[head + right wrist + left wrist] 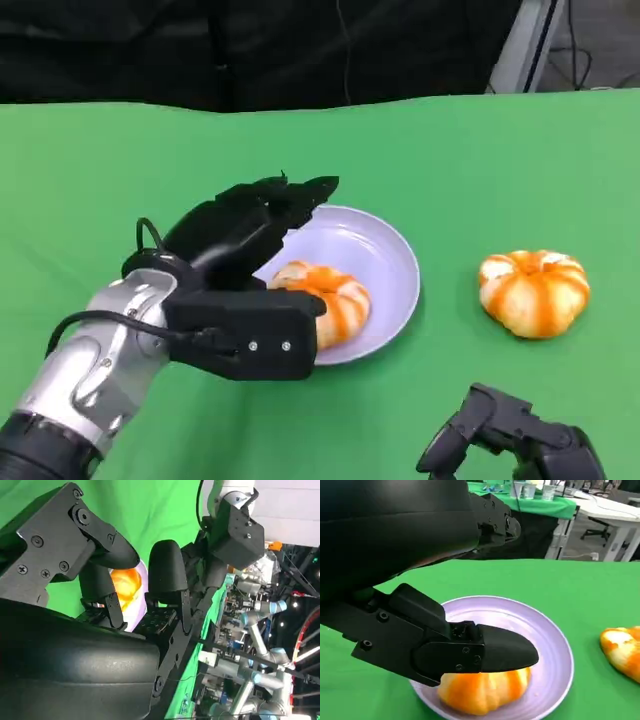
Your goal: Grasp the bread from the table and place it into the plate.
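Head view shows the left hand (245, 280) spread, holding nothing, just above the bread (322, 300) on the plate (385, 255); withdrawing carelessly could drag it off.

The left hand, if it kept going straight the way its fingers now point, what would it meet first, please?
Probably nothing close: the left hand points over the far rim of the plate, with bare green table beyond. Its height is unclear.
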Available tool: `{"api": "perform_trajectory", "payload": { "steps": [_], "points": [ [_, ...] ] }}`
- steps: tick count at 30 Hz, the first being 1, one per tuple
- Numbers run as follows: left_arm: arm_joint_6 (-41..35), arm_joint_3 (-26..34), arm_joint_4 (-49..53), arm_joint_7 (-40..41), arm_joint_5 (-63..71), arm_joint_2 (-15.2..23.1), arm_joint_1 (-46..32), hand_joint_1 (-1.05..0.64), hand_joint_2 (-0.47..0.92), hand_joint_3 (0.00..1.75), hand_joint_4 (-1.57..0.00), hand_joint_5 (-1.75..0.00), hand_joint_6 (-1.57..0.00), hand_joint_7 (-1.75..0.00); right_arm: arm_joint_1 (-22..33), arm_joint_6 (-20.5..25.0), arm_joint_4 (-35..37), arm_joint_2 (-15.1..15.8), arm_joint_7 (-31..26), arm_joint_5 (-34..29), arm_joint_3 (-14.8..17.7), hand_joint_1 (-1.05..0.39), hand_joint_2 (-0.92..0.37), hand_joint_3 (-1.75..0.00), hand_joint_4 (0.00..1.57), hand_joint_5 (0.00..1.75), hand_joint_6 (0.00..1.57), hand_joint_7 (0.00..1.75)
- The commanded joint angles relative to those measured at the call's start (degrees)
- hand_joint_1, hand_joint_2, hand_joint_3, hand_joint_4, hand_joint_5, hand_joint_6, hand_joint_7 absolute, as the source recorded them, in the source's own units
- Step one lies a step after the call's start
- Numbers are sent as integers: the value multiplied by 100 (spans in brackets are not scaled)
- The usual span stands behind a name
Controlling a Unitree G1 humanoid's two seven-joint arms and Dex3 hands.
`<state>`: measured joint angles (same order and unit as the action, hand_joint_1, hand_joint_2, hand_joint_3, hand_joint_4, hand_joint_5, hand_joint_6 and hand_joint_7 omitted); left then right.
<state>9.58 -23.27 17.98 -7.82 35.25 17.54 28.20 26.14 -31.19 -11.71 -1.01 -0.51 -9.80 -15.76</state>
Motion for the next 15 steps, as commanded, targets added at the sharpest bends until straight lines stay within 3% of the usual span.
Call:
{"api": "perform_trajectory", "payload": {
  "steps": [1,2,3,4,6,15],
  "points": [
    [-41,61,-69,-75,-48,67,-58,-94,92,54,-2,-2,-1,-1,34,15,-54,37,-14,56,21,-6,-29,-135,76,157,82,127],
    [-46,82,-123,-94,-70,82,-87,-94,92,54,-2,-2,-1,-1,34,17,-55,38,-15,52,22,-6,-29,-135,76,157,82,127],
    [152,686,-961,-307,-827,386,-861,-94,92,54,-2,-2,-1,0,40,16,-61,33,-18,55,18,-6,-29,-136,76,157,82,127],
    [355,1214,-1649,-483,-1531,593,-1552,-78,92,44,-21,-12,-18,-8,52,5,-69,35,-22,52,15,-7,-29,-135,76,157,82,128],
    [517,1827,-2469,-721,-2388,769,-2371,-67,92,35,-33,-19,-31,-12,74,-12,-86,41,-29,39,17,-7,-29,-135,76,158,82,128],
    [305,2046,-2890,-983,-2741,740,-2676,-63,92,32,-39,-24,-38,-12,82,-16,-96,49,-39,24,21,-7,-31,-133,76,158,81,128]
  ]
}}
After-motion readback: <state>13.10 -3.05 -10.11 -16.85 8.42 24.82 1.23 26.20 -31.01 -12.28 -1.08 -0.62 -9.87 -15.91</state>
